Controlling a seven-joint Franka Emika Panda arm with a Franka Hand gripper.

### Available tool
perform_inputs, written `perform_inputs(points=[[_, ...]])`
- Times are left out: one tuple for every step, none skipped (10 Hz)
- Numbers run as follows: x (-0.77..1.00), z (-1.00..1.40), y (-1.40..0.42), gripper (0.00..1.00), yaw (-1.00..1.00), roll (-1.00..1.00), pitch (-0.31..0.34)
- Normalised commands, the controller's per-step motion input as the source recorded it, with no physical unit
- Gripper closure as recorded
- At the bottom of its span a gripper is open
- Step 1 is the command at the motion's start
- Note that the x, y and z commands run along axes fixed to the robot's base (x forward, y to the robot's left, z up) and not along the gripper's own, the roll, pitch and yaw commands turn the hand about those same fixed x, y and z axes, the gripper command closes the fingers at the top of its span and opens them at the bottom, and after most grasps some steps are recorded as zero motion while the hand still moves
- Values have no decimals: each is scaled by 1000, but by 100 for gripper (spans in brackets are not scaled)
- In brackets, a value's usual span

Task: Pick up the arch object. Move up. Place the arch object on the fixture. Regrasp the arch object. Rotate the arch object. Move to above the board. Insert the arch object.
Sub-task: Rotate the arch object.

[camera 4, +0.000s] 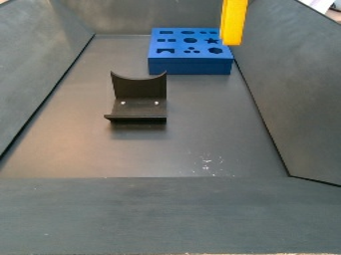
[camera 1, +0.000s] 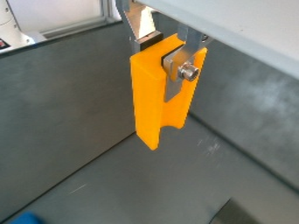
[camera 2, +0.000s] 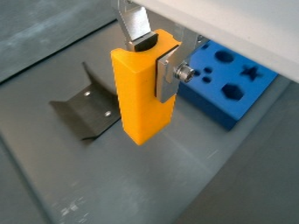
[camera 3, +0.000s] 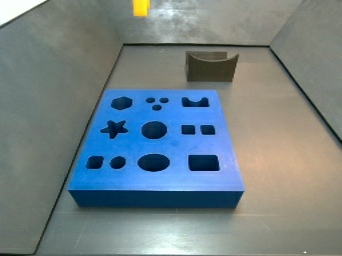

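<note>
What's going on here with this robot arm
The end effector grips the orange arch object near its top and holds it in the air, clear of the floor. The fixture sits empty on the floor, and the blue board lies nearby with its cut-outs unfilled.

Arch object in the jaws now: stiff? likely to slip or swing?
Probably stiff: the arch object hangs straight, unbent, from the gripper high above the floor. It is gripped near its top, so it may pivot if bumped. Its smooth plastic-looking faces could slip.
</note>
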Motion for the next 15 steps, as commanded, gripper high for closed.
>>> perform_inputs(points=[[-16,2,20,100,-55,-357,-87],[-10,-1,6,100,-38,-218,-84],[0,-1000,0,100,0,0,0],[7,-1000,3,100,3,12,-12],[12,-1000,5,100,6,12,-8],[14,-1000,6,100,8,10,-7],[16,-1000,8,100,10,3,-23],[16,-1000,9,100,11,0,-32],[16,-1000,9,100,13,-7,-48],[16,-1000,11,100,14,-14,-52],[17,-1000,12,100,16,-18,-53],[20,-1000,13,100,17,-21,-53],[20,-1000,13,100,19,-28,-54],[20,-1000,12,100,21,-35,-60],[22,-1000,13,100,23,-40,-60]])
